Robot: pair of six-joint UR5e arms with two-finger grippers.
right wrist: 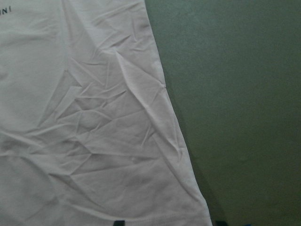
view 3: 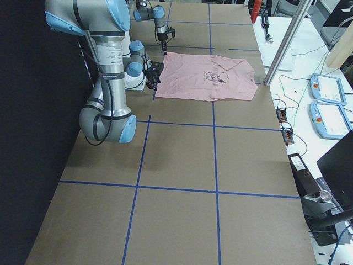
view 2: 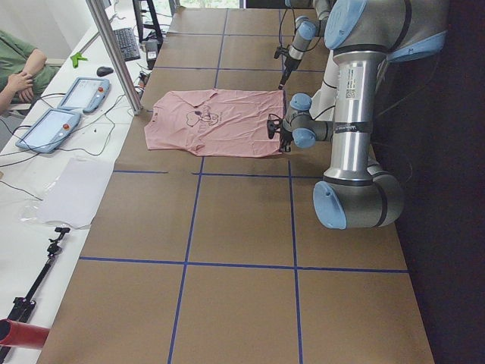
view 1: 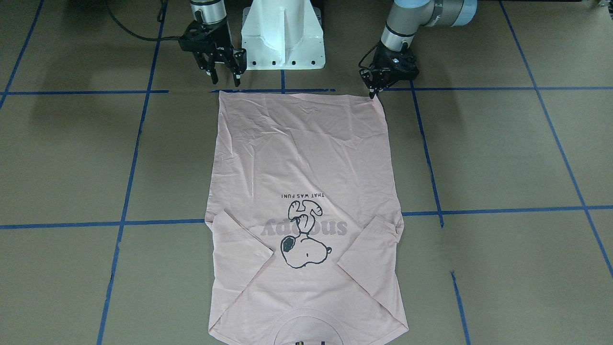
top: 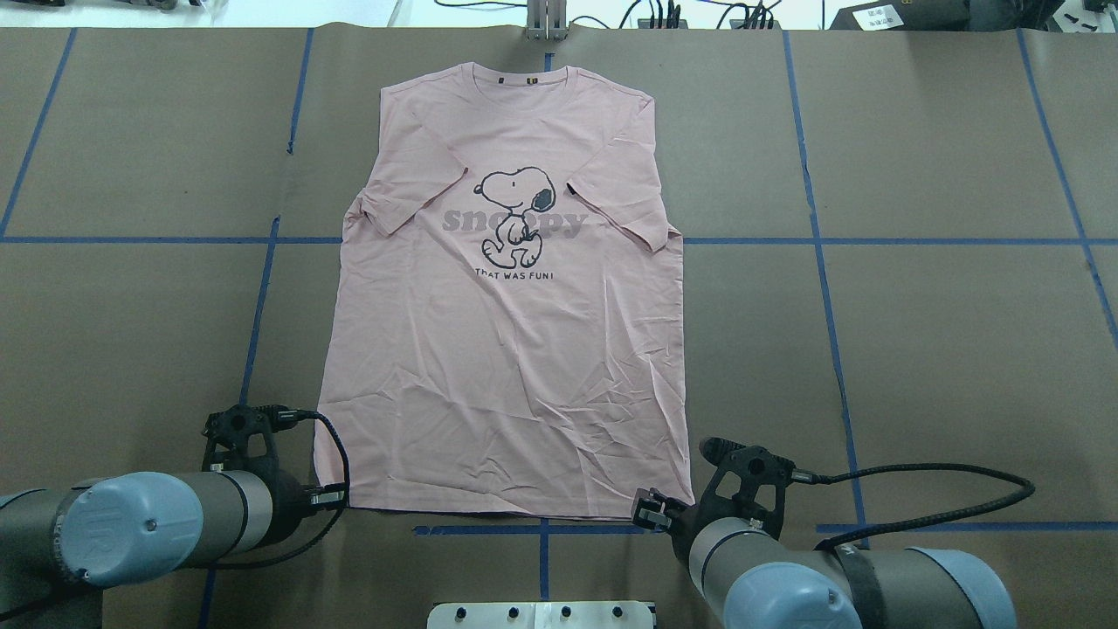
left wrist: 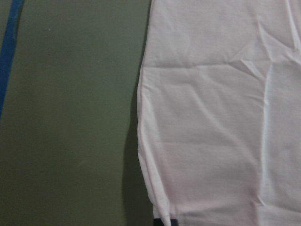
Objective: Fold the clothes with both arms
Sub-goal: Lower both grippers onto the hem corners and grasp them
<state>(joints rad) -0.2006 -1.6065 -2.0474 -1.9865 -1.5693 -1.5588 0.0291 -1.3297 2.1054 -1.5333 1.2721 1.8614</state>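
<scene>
T-shirt, pale pink, short-sleeved: lying flat and front-up on the brown table, hem toward the robot, neckline toward the far edge. Both sleeves are lying folded inward over the chest. Creases are showing across the lower half.

Snoopy cartoon, black outline: sitting mid-chest over the grey "snoopy" lettering, with a small dark line of text beneath.

Left arm: reaching down to the hem corner on its own side.

Left gripper: pointing down at that corner, fingers pressing together on the edge of the cloth. In the left wrist view two dark tips are showing, at the hem corner.

Right arm: reaching down to the opposite hem corner.

Right gripper: hanging just short of the hem with its fingers standing apart. In the right wrist view two dark fingertips are showing at the bottom edge, one over the cloth and one just off it, so they are straddling the corner without closing on it.

Blue tape lines: dividing the table into large squares; one is running just behind the hem.

White pedestal base: standing between the two arms, near the hem's middle.
</scene>
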